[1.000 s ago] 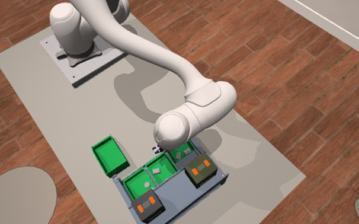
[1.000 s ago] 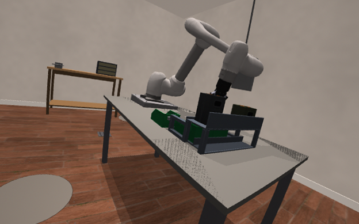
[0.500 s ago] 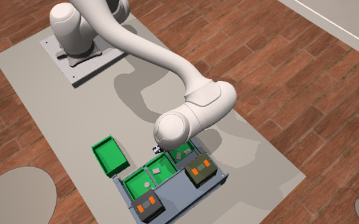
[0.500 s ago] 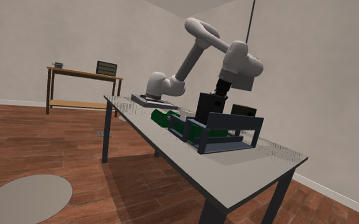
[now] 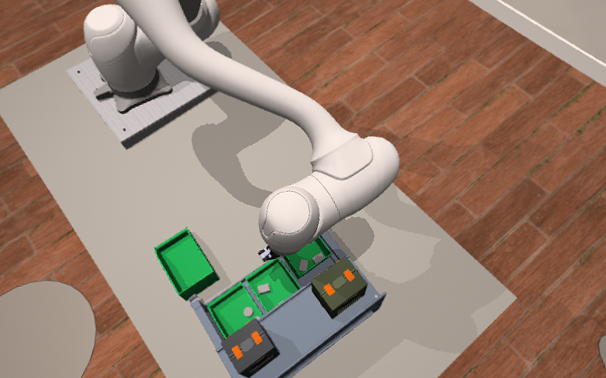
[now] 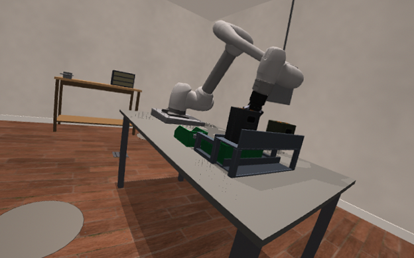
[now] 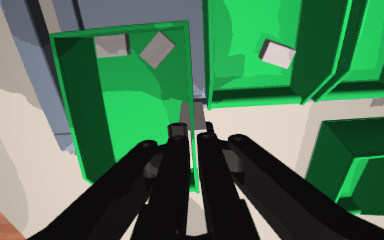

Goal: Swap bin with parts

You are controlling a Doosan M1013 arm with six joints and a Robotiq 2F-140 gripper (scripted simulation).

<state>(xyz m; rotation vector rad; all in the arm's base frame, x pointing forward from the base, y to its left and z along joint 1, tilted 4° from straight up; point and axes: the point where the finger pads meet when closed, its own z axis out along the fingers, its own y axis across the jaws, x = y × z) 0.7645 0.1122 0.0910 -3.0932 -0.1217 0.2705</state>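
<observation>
The bin with the parts (image 5: 308, 253) (image 7: 135, 110) is at the end slot of the shelf (image 5: 295, 319) (image 6: 270, 140) (image 7: 142, 10). Two grey parts lie at its inner end; bare shelf shows beyond that end. Its near end sticks out past the neighbouring bins. My gripper (image 7: 192, 116) is shut on its side wall, which runs between the fingertips in the wrist view. The arm hides this grip in the top view. The empty bin (image 5: 184, 262) (image 6: 184, 135) (image 7: 330, 155) stands upright on the table, off the shelf's other end.
Two more green bins (image 5: 274, 280) (image 5: 227, 309) with parts fill the neighbouring slots; one bin (image 7: 240, 50) is close beside the held wall. A black case (image 5: 248, 345) (image 6: 236, 124) and an olive case (image 5: 340, 286) (image 6: 280, 126) stand on the shelf's upper board.
</observation>
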